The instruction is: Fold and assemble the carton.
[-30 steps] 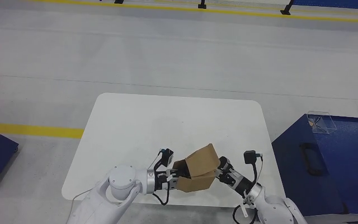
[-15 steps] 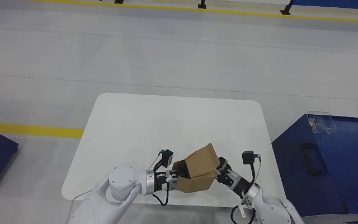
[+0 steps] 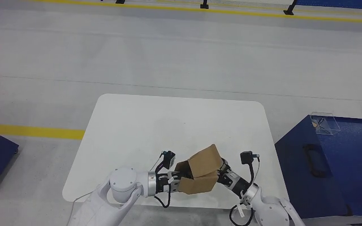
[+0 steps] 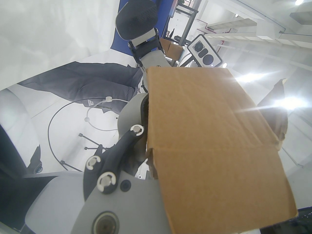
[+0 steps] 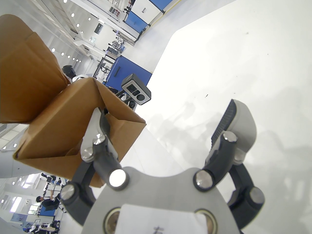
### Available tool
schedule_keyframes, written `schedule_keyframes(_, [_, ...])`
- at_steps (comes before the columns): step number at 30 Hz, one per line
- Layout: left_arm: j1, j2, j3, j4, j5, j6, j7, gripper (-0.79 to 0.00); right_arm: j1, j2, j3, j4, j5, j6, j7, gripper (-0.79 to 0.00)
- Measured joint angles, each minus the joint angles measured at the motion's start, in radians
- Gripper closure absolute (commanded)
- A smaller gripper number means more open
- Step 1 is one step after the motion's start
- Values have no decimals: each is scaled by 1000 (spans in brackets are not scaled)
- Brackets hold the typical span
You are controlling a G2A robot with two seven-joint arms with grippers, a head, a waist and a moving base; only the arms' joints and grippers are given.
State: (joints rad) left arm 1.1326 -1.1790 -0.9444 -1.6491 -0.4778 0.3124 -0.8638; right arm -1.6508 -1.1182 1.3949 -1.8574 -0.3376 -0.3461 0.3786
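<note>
The right gripper is spread wide. One finger is tucked against a lower flap of the carton, and the other is free over the white table. The left gripper is clamped on the carton's opposite wall. The brown, half-formed carton sits between the two arms near the table's front edge.

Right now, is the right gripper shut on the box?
No, the right gripper is open: one finger is against the box, the other stands free over the table.
</note>
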Motion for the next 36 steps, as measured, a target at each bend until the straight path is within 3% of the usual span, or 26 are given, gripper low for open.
schedule_keyframes(16, [0, 0, 0, 0, 0, 0, 0, 0, -21, 2, 51, 13, 92, -49, -36, -785])
schedule_keyframes(36, [0, 0, 0, 0, 0, 0, 0, 0, -33, 11, 66, 77, 131, -65, 73, -785])
